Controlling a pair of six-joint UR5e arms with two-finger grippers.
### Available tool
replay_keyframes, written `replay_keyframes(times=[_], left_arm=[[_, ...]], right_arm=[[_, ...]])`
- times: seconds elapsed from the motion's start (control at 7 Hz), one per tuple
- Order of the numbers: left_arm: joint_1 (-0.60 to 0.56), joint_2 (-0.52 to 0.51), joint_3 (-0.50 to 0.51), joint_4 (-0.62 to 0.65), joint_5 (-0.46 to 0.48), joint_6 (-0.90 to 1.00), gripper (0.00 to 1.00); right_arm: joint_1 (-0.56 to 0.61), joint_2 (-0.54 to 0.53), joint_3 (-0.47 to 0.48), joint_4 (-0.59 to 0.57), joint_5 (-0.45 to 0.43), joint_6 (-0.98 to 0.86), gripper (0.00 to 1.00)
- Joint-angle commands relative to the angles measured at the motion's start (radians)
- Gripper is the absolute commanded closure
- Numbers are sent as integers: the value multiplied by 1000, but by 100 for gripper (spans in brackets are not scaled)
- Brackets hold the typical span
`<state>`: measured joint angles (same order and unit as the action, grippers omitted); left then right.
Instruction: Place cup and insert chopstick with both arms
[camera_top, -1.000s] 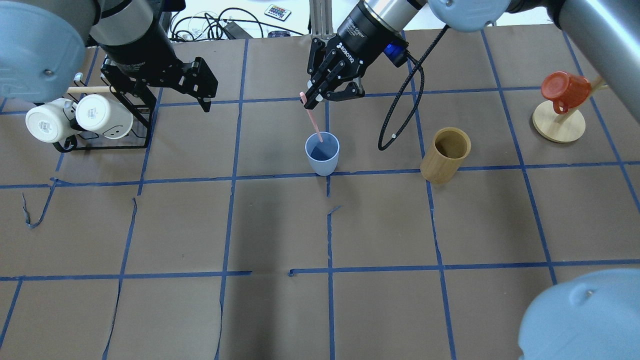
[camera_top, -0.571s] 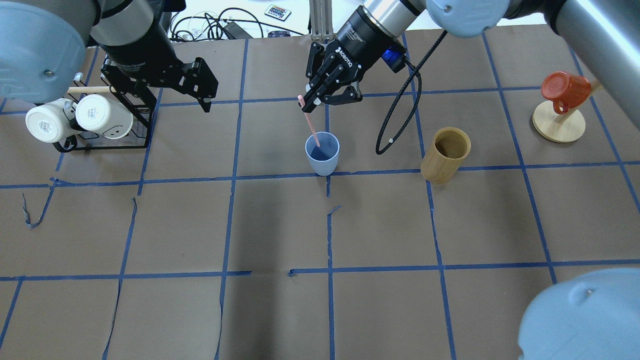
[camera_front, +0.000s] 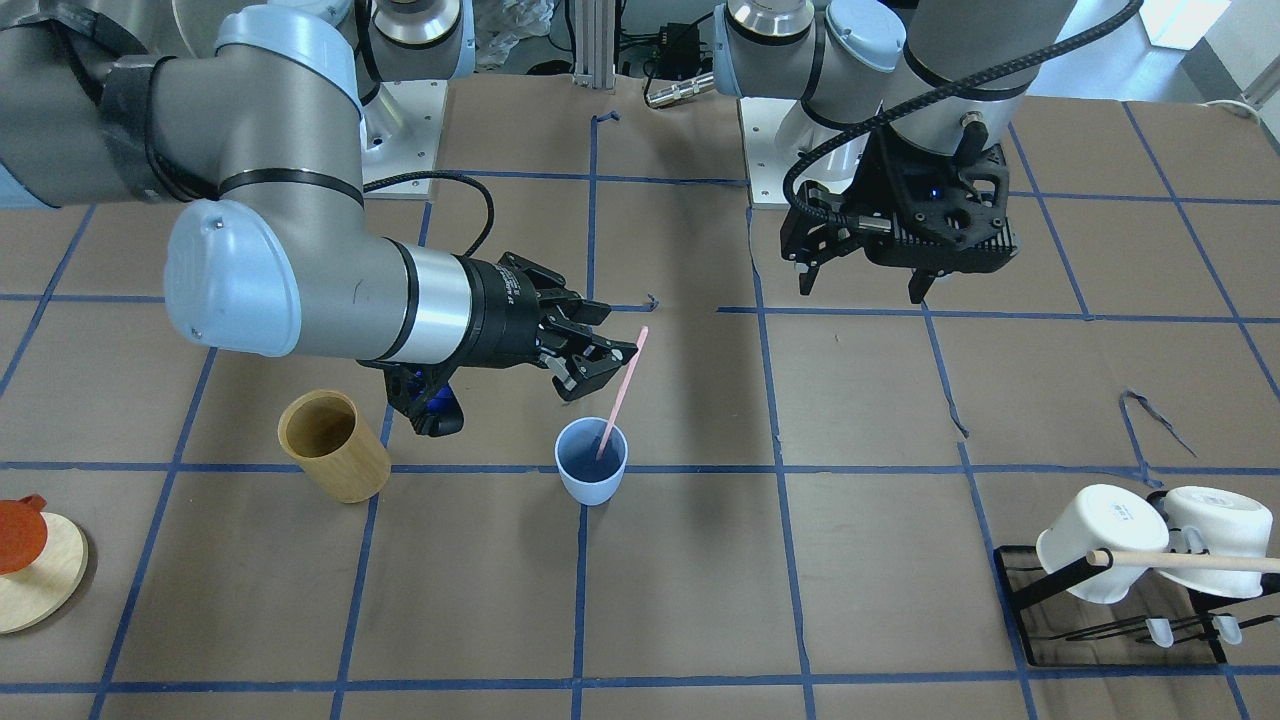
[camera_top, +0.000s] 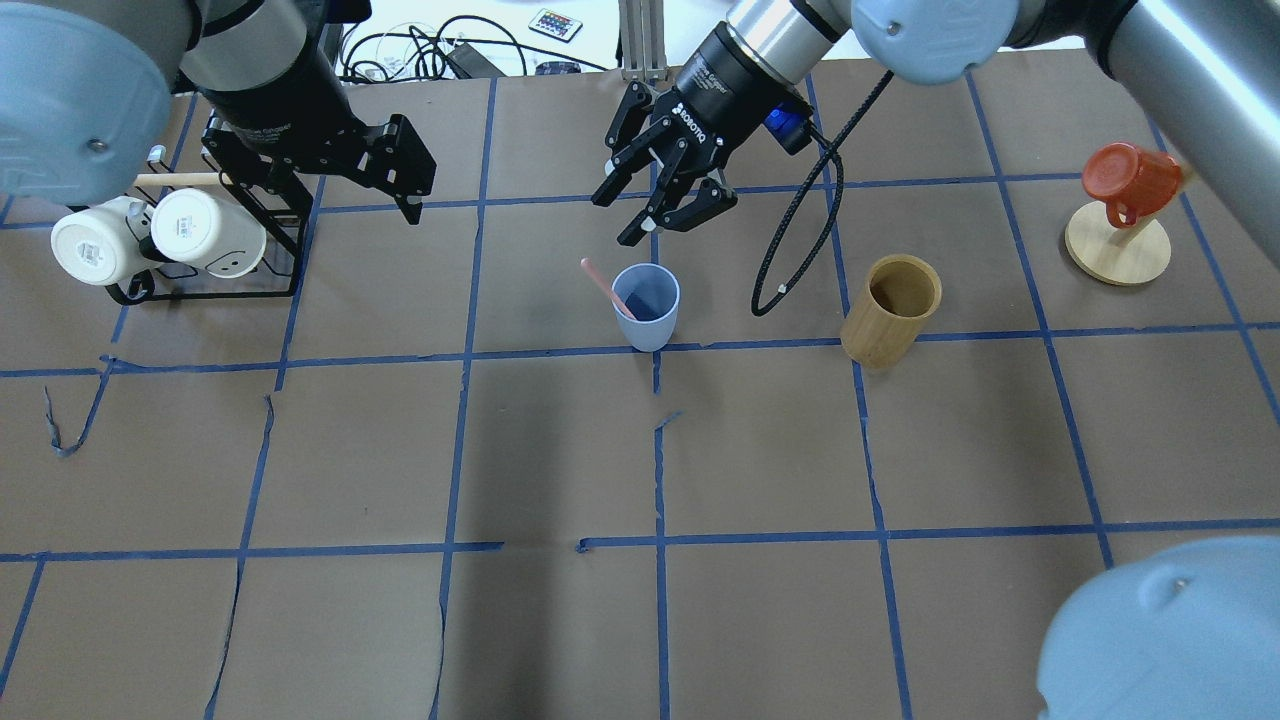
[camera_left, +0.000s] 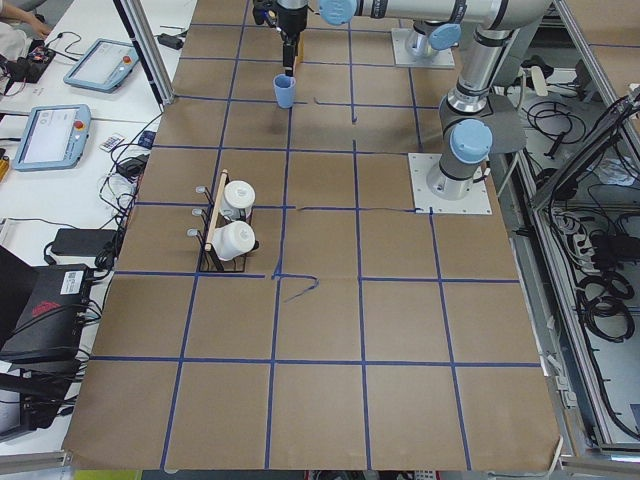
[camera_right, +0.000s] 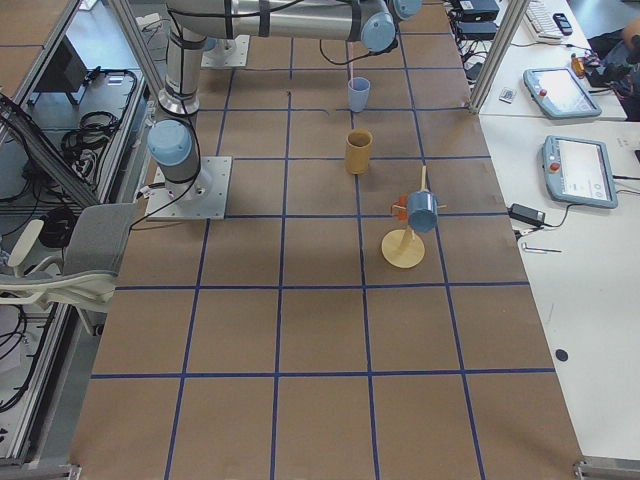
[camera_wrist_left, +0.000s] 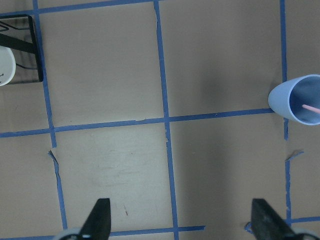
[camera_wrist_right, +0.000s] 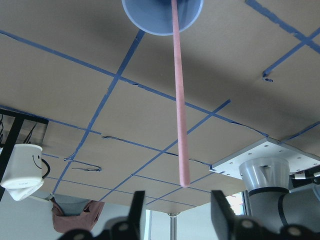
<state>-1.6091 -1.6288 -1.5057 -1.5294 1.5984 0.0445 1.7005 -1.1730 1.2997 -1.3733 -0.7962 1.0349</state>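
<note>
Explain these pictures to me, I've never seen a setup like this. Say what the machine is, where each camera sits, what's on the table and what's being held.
This is a robot with two arms at a table covered in brown paper and blue tape lines. Each arm ends in a two-finger gripper.

Two pictures look down on the table, one from behind the robot and one facing it. Two look along the table from its ends. The last two come from cameras on the wrists.

On the table stand a blue cup with a pink chopstick leaning in it, a wooden cup, a red cup hung on a wooden stand, and a black rack with two white mugs.

Nothing is held. The right gripper is open beside the chopstick, and the left gripper is open above the table.
</note>
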Motion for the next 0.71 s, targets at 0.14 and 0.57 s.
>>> replay_keyframes(times=[0.14, 0.57], left_arm=[[0, -2, 1, 0, 0, 0, 0], [0, -5, 2, 0, 0, 0, 0]], right_arm=[[-47, -40, -30, -15, -120, -10, 0], [-104, -124, -16, 20, -430, -358, 0]])
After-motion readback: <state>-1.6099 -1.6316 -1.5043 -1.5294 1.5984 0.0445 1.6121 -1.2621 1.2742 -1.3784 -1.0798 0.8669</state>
